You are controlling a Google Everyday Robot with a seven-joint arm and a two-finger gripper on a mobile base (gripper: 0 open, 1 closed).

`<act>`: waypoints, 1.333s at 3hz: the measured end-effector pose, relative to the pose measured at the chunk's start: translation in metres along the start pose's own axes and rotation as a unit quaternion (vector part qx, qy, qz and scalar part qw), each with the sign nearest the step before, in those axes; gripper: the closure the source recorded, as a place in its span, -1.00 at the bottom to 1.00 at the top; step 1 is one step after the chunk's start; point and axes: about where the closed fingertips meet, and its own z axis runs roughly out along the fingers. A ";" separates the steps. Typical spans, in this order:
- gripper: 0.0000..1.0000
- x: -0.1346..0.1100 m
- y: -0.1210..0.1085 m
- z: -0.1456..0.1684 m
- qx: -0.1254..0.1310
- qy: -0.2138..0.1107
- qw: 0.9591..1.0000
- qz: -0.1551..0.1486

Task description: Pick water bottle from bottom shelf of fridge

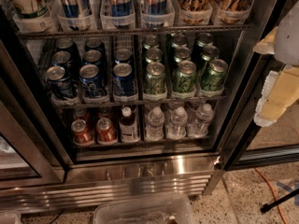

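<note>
Fridge (140,172): gripper (278,93) far rt, by doorframe (244,107).

Middle rack (135,101): blue cans (93,73) left, green cans (183,73) right. Top rack (135,31): tall cans (120,1) in clear trays. Red cans (94,130) below the blue ones, dark brown bottle (127,125) just beside them on the right. Floor (243,195): clear plastic bin (140,210) front, orange cable (269,190) and black rod (280,202) right. Gripper (278,90) at right edge, level with the middle rack.
</note>
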 end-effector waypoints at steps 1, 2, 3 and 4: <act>-1.00 -0.003 0.000 0.000 0.002 -0.003 1.000 -0.002; -1.00 -0.016 0.003 0.014 -0.004 -0.022 1.000 -0.001; -1.00 -0.041 0.012 0.039 -0.016 -0.047 0.999 0.002; -1.00 -0.069 0.027 0.069 -0.029 -0.074 0.997 0.012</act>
